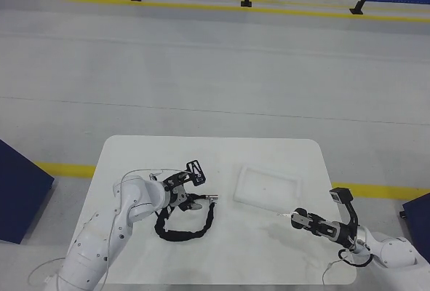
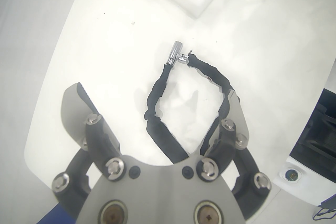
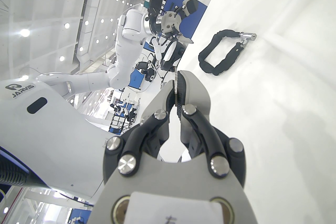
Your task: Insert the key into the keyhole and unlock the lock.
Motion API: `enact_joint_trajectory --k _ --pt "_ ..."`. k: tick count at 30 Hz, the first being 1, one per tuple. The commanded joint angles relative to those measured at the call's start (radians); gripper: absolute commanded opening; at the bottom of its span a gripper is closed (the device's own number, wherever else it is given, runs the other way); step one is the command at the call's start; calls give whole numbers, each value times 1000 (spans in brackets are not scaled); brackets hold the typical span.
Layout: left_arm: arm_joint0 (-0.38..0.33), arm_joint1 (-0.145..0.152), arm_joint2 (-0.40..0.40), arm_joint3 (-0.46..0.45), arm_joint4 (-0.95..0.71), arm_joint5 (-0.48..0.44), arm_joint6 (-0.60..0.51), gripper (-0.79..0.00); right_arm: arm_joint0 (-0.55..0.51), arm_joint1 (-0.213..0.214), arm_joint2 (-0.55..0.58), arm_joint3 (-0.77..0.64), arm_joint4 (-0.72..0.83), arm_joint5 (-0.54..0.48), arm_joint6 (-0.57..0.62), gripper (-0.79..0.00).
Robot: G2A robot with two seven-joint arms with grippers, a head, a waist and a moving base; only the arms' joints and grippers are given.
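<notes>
Left gripper [image 2: 153,92]: spread wide, empty, over the black chain [image 2: 210,75] loop.
Right gripper [image 3: 177,78]: clenched on the key [image 3: 174,88], well apart from the lock [image 2: 175,53].
Lock: silver cylinder joining the chain ends, flat on the table [image 1: 287,254], near the foam tray [image 1: 265,188].

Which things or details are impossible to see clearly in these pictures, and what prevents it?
- key: right wrist view, only a thin edge shows inside the shut right gripper; top view, too small.
- lock cylinder: right wrist view, its keyhole is too small to make out.
- chain: left wrist view, partly behind a finger of the open left gripper.
</notes>
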Motion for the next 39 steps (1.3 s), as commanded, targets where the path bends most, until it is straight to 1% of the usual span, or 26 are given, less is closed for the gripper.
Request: enact_joint_trajectory --k 1,5,7,10,11,13,16,19,23,28,35,37,38,39 --pt "0 0 0 0 0 0 0 0 0 0 0 0 0 0 0 -785" --pt "3 1 0 1 6 4 10 0 0 0 0 0 0 0 0 -785" --pt "-10 2 -1 14 28 0 10 0 0 0 0 0 0 0 0 -785" --pt "-69 -6 18 82 -20 -47 -48 0 0 0 0 0 0 0 0 -785" --pt "-98 -11 37 107 -29 -67 -80 0 0 0 0 0 0 0 0 -785" --pt "-151 -24 71 167 -54 -72 -107 0 0 0 0 0 0 0 0 -785" --pt "-239 -54 139 284 -102 -89 -140 0 0 0 0 0 0 0 0 -785" --pt "-317 -93 227 406 -112 -81 -162 0 0 0 0 0 0 0 0 -785" --pt "-386 -153 332 539 -134 -65 -161 0 0 0 0 0 0 0 0 -785" --pt "-426 -215 424 649 -128 -43 -141 0 0 0 0 0 0 0 0 -785" --pt "-450 -277 498 755 -94 -4 -107 0 0 0 0 0 0 0 0 -785" --pt "-457 -291 510 779 -84 5 -100 -129 0 0 0 0 0 0 0 -785" --pt "-461 -297 515 790 -82 7 -94 -234 0 0 0 0 0 0 0 -785" --pt "-465 -303 518 801 -80 8 -90 -271 0 0 0 0 0 0 0 -785"
